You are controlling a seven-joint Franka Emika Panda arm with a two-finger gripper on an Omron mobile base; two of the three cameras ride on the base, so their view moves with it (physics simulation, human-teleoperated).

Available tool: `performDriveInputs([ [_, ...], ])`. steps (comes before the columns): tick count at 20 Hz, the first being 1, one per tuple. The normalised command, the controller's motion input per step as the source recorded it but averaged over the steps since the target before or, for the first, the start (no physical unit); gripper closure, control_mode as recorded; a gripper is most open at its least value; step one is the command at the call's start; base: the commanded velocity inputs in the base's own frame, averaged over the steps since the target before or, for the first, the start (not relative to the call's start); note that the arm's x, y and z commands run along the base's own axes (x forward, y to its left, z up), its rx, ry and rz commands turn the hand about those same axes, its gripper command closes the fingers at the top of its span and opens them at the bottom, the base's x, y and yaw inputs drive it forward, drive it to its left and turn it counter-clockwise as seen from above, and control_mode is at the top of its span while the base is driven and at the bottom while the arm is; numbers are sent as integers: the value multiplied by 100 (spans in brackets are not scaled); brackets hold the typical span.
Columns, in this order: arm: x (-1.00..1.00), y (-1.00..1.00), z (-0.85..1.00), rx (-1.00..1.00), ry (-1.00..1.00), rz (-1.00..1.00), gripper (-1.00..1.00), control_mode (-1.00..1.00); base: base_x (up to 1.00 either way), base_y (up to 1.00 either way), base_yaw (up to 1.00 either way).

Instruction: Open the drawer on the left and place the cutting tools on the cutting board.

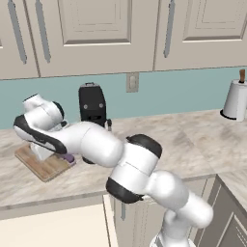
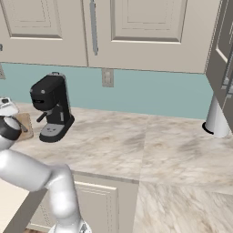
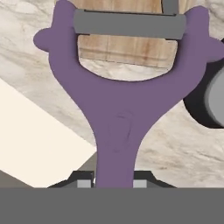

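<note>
In the left base view, the pale cream inside of the open drawer (image 1: 53, 226) is showing at seven o'clock, below the marbled beige stone counter (image 1: 193, 140). At nine o'clock the flat light-brown wooden cutting board (image 1: 41, 166) is lying on that counter, and the white arm's wrist is hanging over it. A sliver of the purple-handled Y-shaped peeler (image 1: 69, 157) is peeking out beneath the wrist, just above the board's right end. The black coffee machine (image 1: 92, 106) is standing at eleven o'clock behind the arm, and a white paper-towel roll (image 1: 236, 100) is standing at three o'clock.

In the hand view, the gripper (image 3: 109, 183) is sitting at six o'clock with its fingers clenched on the peeler's (image 3: 118, 118) stem. The fork and grey blade are spreading toward twelve o'clock, framing the board's (image 3: 127, 48) plank grain beyond. A dark round shape is sitting at three o'clock; what it is cannot be told.

In the right base view, the board (image 2: 25, 125) is showing at nine o'clock, just left of the coffee machine (image 2: 52, 107).
</note>
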Motion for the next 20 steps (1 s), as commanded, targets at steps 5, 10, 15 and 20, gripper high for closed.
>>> performDriveInputs([
  [5, 42, 12, -16, -2, 0, 2, 100, -100, 0, 0, 0],
  [10, 44, 4, -20, 0, 0, 2, 100, -100, 0, 0, 0],
  [15, 10, 20, -24, 0, 0, 8, 100, -100, 0, 0, 0],
  [20, -20, 25, -11, 0, -1, 15, 100, -100, 0, 0, 0],
])
